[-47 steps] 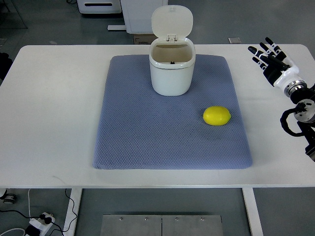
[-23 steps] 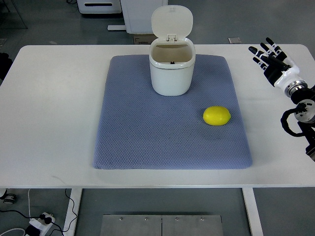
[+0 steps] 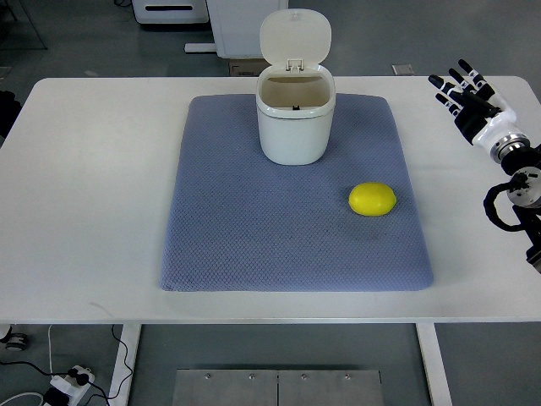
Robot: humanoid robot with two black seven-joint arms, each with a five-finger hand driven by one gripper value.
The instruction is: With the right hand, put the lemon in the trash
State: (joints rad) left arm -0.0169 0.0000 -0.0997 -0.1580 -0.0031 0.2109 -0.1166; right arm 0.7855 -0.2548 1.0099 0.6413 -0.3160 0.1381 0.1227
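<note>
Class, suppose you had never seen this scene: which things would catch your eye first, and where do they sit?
The bright yellow lemon stands out first, lying alone on the right part of the blue-grey mat. Behind it, at the mat's far edge, stands a white trash bin with its lid flipped up. At the table's far right edge the right hand hovers with fingers spread, holding nothing.

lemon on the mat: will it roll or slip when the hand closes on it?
The lemon is a rounded oval lying on its side, so a nudge could likely roll it. The textured blue mat under it probably damps that. Its skin looks smooth and glossy, so the right hand, open now, may need a wrapping grasp.
</note>
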